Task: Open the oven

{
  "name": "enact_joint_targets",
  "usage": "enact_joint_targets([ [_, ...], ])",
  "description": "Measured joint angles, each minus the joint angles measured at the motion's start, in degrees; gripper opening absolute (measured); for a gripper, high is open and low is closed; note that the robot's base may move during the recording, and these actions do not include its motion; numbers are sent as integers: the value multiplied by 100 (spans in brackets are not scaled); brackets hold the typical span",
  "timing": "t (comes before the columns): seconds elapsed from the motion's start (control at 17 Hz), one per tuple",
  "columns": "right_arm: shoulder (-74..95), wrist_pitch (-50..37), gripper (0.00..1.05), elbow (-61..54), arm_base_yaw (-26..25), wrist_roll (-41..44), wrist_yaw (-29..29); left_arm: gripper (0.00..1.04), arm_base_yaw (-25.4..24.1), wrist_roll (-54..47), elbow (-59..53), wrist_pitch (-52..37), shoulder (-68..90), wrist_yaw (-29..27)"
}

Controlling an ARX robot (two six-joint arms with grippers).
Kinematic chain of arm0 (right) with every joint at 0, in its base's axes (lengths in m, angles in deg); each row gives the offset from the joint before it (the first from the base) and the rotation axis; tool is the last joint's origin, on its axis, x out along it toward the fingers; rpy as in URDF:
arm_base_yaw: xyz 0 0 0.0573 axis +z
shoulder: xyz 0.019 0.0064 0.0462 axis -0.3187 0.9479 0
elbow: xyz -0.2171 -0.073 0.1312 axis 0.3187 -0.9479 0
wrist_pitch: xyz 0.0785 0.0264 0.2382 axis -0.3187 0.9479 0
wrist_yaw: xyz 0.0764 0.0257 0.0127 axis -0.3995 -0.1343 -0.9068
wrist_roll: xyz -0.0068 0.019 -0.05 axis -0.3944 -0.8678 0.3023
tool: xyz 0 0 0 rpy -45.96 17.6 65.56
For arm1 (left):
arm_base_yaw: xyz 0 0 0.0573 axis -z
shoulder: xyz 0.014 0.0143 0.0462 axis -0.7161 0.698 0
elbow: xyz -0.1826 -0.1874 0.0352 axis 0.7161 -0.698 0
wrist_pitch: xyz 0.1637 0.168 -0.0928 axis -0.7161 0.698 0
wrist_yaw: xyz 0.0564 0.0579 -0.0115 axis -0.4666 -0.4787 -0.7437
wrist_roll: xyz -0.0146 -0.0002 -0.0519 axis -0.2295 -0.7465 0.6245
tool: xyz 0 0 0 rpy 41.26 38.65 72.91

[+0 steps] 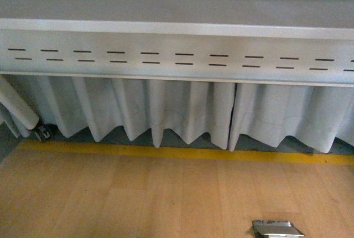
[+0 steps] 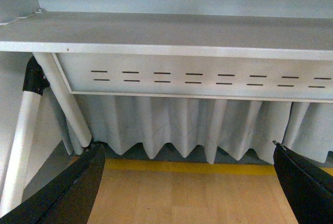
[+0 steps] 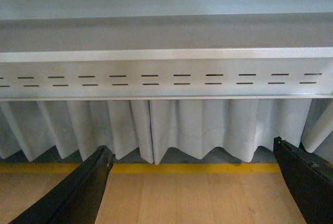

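No oven in view — the left gripper [image 2: 187, 146] and right gripper [image 3: 192, 146] hang wide-jawed and empty, facing a grey table [image 1: 177, 27], probably held ready for a handle.

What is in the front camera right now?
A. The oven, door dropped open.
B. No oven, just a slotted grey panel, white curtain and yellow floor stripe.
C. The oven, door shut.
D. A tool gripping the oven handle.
B: the front view shows the slotted grey panel, the white curtain, the yellow stripe and the wooden floor, with no oven in sight.
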Motion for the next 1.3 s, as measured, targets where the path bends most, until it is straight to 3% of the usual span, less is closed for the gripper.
enact_joint_targets([
  [1.3,0,0,98,0,0,0,0,98,0,0,0,0,0,0],
])
